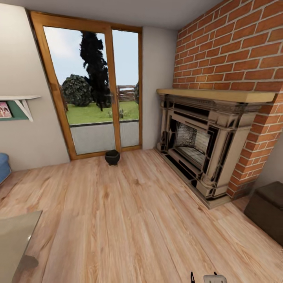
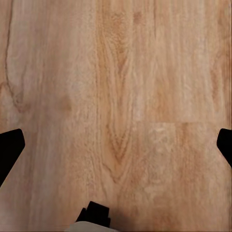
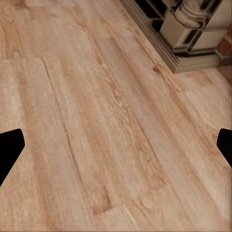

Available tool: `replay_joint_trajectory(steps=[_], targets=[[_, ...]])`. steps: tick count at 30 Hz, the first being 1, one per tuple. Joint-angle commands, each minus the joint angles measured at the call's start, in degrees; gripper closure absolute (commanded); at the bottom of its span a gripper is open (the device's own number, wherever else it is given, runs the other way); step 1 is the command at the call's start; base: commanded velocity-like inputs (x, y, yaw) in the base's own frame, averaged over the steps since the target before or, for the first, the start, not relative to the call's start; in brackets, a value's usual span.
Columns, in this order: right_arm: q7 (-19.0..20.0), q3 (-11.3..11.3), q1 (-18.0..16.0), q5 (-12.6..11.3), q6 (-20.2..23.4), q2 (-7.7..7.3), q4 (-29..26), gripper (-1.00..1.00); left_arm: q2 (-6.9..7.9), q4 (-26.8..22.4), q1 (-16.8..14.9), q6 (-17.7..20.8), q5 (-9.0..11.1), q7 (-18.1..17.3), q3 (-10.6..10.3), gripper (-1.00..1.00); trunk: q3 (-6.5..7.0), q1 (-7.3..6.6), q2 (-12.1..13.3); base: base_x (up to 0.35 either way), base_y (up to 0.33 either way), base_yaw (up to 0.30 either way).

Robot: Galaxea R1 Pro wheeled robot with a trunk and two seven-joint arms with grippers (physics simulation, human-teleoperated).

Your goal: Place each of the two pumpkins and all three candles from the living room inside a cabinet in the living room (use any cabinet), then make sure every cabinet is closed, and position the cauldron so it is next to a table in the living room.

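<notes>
Both my pincers released, empty, hanging over pale wood-plank floor — in transit. Small round black cauldron far ahead by glass patio door, well apart from glossy grey-beige table, needs fetching.

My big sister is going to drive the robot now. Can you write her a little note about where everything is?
Left gripper: open, holding nothing, over bare wooden floor.
Right gripper: open, holding nothing, over floor near the stone-coloured fireplace.
Small round black cauldron: on the floor by the glass patio door, far from the glossy grey-beige coffee table.
Dark brown box-shaped ottoman: beside the fireplace.
Left: move the cauldron next to the table. Pumpkins and candles: cannot tell.
</notes>
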Motion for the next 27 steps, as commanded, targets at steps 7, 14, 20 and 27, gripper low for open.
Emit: replay_joint_trajectory(steps=[7,14,20,27], targets=[[-0.2,0.5,-0.1,-0.2,-0.2,0.02,0.1,-1.0,0.07,-0.2,0.0,-0.2,0.1,0.6,-0.5,-1.0,-0.24,0.03,0.0,0.331,0.0,-0.264],[-0.2,0.5,-0.1,-0.2,-0.2,-0.02,0.1,-1.0,0.07,-0.2,0.0,-0.2,0.1,0.6,-0.5,-1.0,-0.42,0.03,0.0,0.331,0.0,-0.264],[-0.2,0.5,-0.1,-0.2,-0.2,-0.04,0.1,-1.0,0.07,-0.2,0.0,-0.2,0.1,0.6,-0.5,-1.0,-0.56,0.03,0.0,0.331,0.0,-0.264],[-0.2,0.5,-0.1,-0.2,-0.2,-0.04,0.1,-1.0,0.07,-0.2,0.0,-0.2,0.1,0.6,-0.5,-1.0,-0.72,0.03,0.0,0.331,0.0,-0.264]])
